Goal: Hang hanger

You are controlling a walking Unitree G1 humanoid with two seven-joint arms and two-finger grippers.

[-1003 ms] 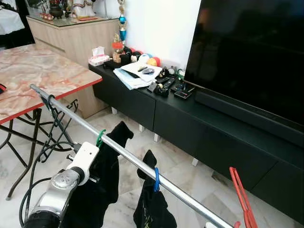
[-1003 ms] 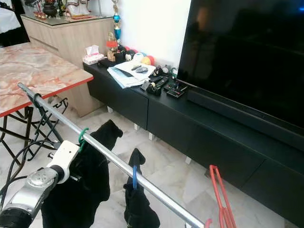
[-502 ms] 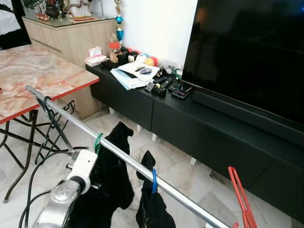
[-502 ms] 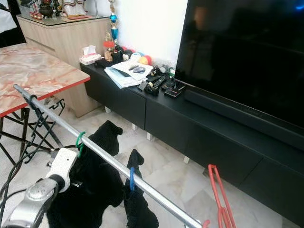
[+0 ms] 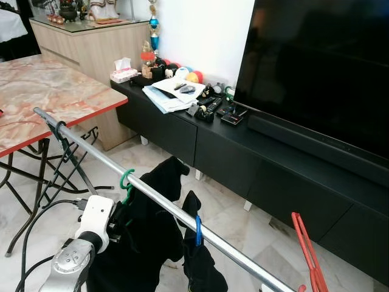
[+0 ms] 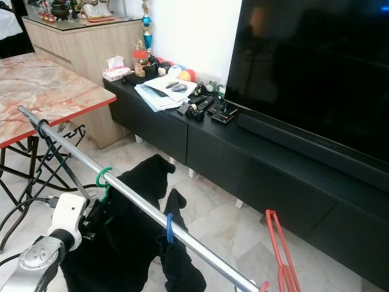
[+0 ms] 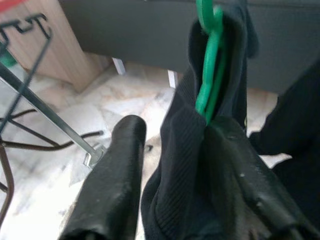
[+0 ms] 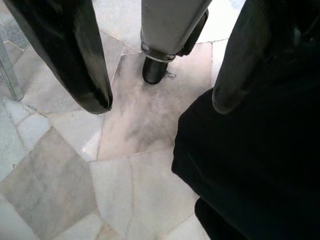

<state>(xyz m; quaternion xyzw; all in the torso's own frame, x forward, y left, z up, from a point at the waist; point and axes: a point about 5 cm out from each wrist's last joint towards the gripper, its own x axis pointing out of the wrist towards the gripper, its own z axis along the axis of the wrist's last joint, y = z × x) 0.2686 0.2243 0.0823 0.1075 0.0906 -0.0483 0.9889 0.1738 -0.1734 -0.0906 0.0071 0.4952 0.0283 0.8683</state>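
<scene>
Left eye view: black garment point(image 5: 146, 234) now bulkier on the rail point(image 5: 182, 213) than before, green hanger point(image 5: 127, 180) hooked over it. Left gripper point(image 7: 172, 165) open around the garment; right gripper point(image 8: 160, 100) splayed, its arm unseen.

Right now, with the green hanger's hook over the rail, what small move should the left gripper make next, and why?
Probably ease the left gripper back: the green hanger already hooks over the rail, and the fingers are already open around the black garment.
</scene>
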